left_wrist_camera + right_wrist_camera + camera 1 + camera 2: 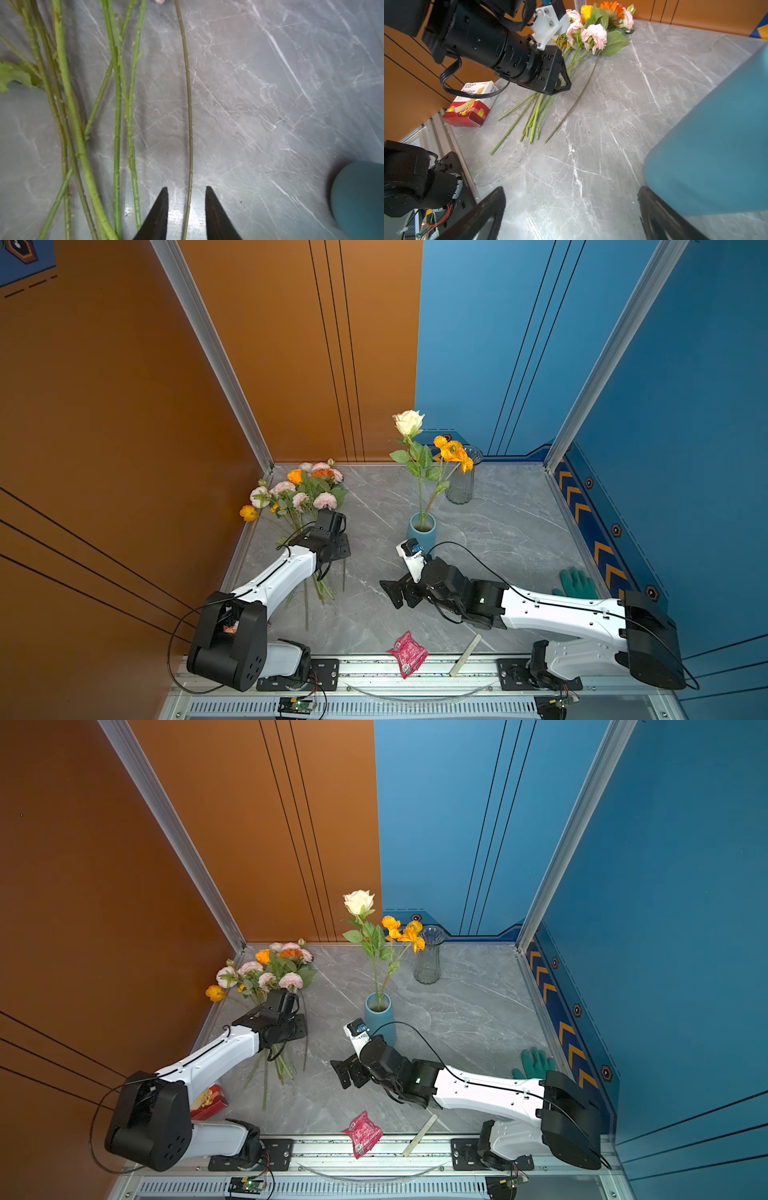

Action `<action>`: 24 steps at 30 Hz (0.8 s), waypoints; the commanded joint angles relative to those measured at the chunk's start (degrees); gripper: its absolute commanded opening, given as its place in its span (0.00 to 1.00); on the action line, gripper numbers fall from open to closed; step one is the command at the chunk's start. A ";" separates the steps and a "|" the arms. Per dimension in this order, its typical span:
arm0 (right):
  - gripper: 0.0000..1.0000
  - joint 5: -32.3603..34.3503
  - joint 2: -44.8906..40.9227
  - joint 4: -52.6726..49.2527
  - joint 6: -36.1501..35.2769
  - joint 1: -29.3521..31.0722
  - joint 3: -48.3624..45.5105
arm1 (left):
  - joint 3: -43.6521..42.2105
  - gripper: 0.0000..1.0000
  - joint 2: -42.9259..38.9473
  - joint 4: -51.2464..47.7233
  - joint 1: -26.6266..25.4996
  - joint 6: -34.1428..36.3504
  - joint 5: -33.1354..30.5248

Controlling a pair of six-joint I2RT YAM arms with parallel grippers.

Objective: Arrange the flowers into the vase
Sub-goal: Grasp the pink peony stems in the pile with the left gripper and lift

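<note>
Loose long-stemmed pink, orange and cream flowers [303, 493] lie fanned on the grey marbled worktop [498, 539] at about ten o'clock. Two more stand in the short teal ceramic vase [422, 531] near the centre, and a clear ribbed glass vase [463, 481] waits at one o'clock. The left hand [186, 187] hangs low, fingers apart on either side of one thin olive stem [189, 124] that lies clear of the thicker green ones. The right hand [571, 190] is spread wide and empty, just beside the teal vase. The stem looks light, smooth and bloom-heavy, so it may twist or slip. The bare lower stretch seems the best hold, not the soft petals.
</note>
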 commanded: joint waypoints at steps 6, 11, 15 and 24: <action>1.00 -2.54 6.91 3.27 3.65 1.22 4.13 | -2.07 0.29 1.95 -2.18 3.67 -1.82 -1.68; 1.00 -3.42 8.21 3.47 3.64 1.52 5.18 | -2.49 0.31 3.49 -1.68 5.11 -1.24 -1.69; 1.00 -4.15 8.39 3.53 3.82 1.47 5.28 | -3.02 0.31 4.71 -0.55 6.26 -1.00 -1.31; 1.00 -4.49 8.31 3.00 4.06 1.44 5.23 | -3.38 0.31 9.03 2.67 7.69 -1.65 1.24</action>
